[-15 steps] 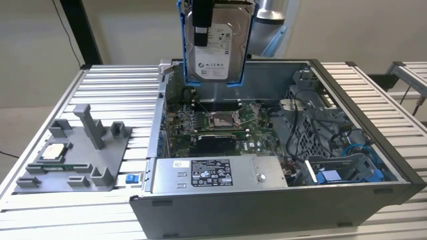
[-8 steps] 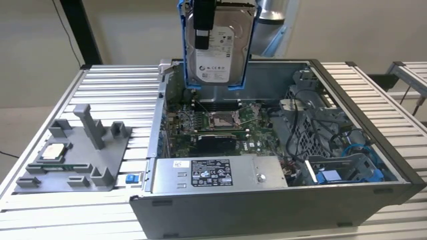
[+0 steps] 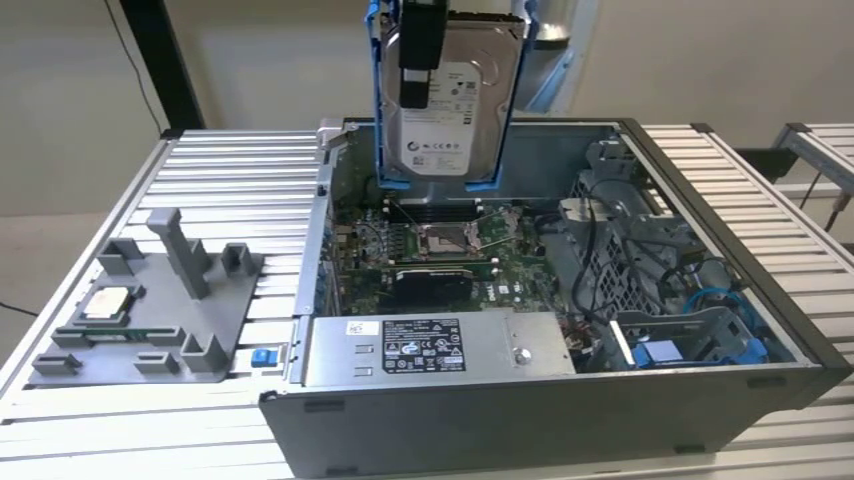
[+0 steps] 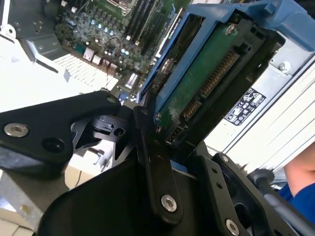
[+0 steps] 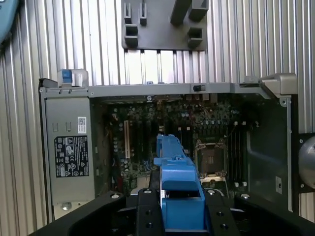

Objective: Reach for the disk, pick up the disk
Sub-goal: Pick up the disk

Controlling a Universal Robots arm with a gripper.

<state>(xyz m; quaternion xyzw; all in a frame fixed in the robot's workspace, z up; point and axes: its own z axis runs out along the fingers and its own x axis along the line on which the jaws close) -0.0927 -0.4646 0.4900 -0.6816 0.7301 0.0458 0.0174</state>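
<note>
From the exterior view, the disk [image 3: 450, 95] hung upright in the air above the open computer case [image 3: 561, 300], well clear of the motherboard [image 3: 427, 245] below it, its white label facing the camera and its blue bracket running down both long edges. A black finger [image 3: 422, 55] lay down the labelled face, so the gripper [image 3: 434, 30] was clamped on the drive. To my mind, the pick-up looked done; holding it well meant keeping the drive vertical and the squeeze even, since a flat metal body gripped near one end could swing or slip.

In the second wrist view, the gripper [image 4: 167, 142] held the disk [image 4: 206, 83] between its black fingers [image 4: 155, 162], the green circuit board side turned toward the lens and the blue frame wrapping its far edge. A person's arm [image 4: 300, 177] in a blue sleeve showed near the table edge, worth minding.

In the first wrist view, the blue bracket of the disk [image 5: 177, 187] stood between the fingers, with the case [image 5: 162, 91] open beneath. The case sat on a ribbed metal table [image 5: 29, 59]. Beyond it lay a grey fixture plate [image 5: 162, 29] with upright posts. The exterior view showed plain pale walls behind.
</note>
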